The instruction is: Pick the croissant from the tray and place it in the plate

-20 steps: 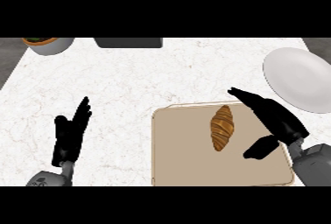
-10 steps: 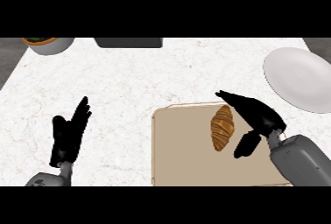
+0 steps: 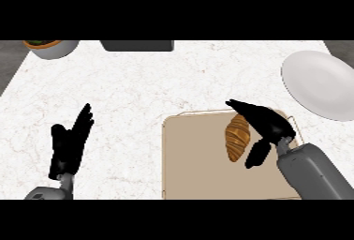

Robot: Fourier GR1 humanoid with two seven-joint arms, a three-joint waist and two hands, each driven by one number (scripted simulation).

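While the left hand point(image 3: 69, 145) hovers open with straight fingers above the surface point(image 3: 159, 84), the right hand point(image 3: 266, 124) hangs spread just beside the croissant point(image 3: 237, 137), which lies on the tray point(image 3: 197, 173); the plate point(image 3: 323, 84) sits beyond the right hand.

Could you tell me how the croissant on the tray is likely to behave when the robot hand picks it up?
The croissant looks small beside the right robot hand, so it is probably light. Its ridged, layered crust suggests it may flake or crush if squeezed. Its long shape with tapered ends, lying flat on the tray, suggests it would pivot rather than roll if nudged.
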